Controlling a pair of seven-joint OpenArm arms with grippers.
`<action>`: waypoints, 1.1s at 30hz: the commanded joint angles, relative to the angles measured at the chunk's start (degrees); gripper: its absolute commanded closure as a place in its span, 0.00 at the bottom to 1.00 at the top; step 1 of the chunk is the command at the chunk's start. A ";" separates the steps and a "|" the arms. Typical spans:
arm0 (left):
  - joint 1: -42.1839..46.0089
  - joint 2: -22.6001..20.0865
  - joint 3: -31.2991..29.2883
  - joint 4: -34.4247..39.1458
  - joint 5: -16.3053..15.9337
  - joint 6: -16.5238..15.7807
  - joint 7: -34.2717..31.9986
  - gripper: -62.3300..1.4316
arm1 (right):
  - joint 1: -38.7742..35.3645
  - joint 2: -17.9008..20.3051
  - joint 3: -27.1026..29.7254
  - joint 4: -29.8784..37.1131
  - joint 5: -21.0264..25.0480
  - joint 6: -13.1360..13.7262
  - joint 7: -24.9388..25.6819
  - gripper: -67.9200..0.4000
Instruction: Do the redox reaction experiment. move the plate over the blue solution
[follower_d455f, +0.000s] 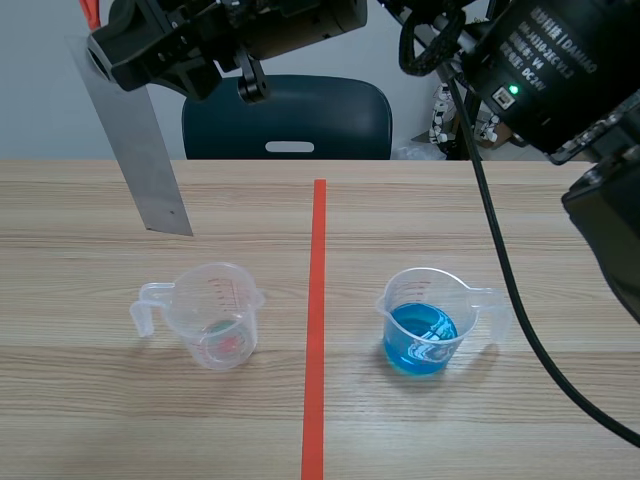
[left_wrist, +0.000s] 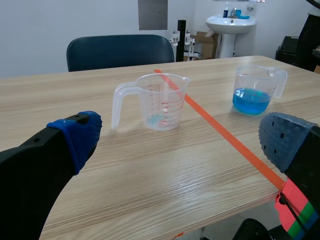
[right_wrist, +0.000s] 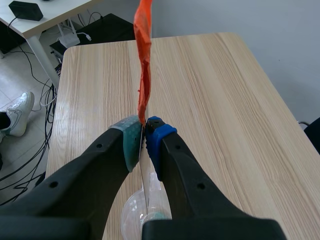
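Well, the plate (follower_d455f: 140, 140), a long grey metal strip, hangs in the air over the left half of the table (follower_d455f: 100, 420), its lower end well above the wood and slanted a little. It is nowhere near the beaker of blue solution (follower_d455f: 425, 320), which stands right of the tape line (follower_d455f: 317, 300). The right gripper (follower_d455f: 110, 55) is clenched on the plate's upper end. Its arm comes in from the right and stretches high across the top of the scene.

From the right wrist view the plate (right_wrist: 145, 175) shows edge-on as a thin line pressed between the two pads of that gripper (right_wrist: 144, 142). An orange-red strip (right_wrist: 144, 55) stands up from the plate beyond the fingertips. Under the fingers a clear beaker (right_wrist: 142, 212) is partly visible.

That clear beaker (follower_d455f: 212, 315) sits left of the tape line, nearer the robot than the plate's lower end, handle pointing left, with only a faint tint at its bottom. The blue beaker's handle points right.

The left gripper (left_wrist: 182, 137) is released, its fingers wide apart and low at the near table edge. Ahead of it stand the clear beaker (left_wrist: 161, 102) and, further right, the blue solution (left_wrist: 255, 90). The plate's lower end (left_wrist: 152, 14) shows high above them.

A dark chair (follower_d455f: 290, 118) stands behind the table, and a black cable (follower_d455f: 500, 270) trails down from the right arm.
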 joint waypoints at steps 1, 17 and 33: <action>0.46 -0.02 -0.15 0.98 -0.33 0.15 -2.62 0.00 | 1.51 -0.33 0.39 0.74 0.42 -0.22 0.83 0.99; 0.46 -0.02 -0.15 0.98 -0.33 0.15 -2.62 0.00 | 1.51 -0.33 0.39 0.74 0.44 -0.22 0.83 0.99; 0.46 -0.02 -0.15 0.98 -0.31 0.33 -2.62 0.00 | 1.49 3.08 0.52 0.74 4.85 1.53 2.34 0.99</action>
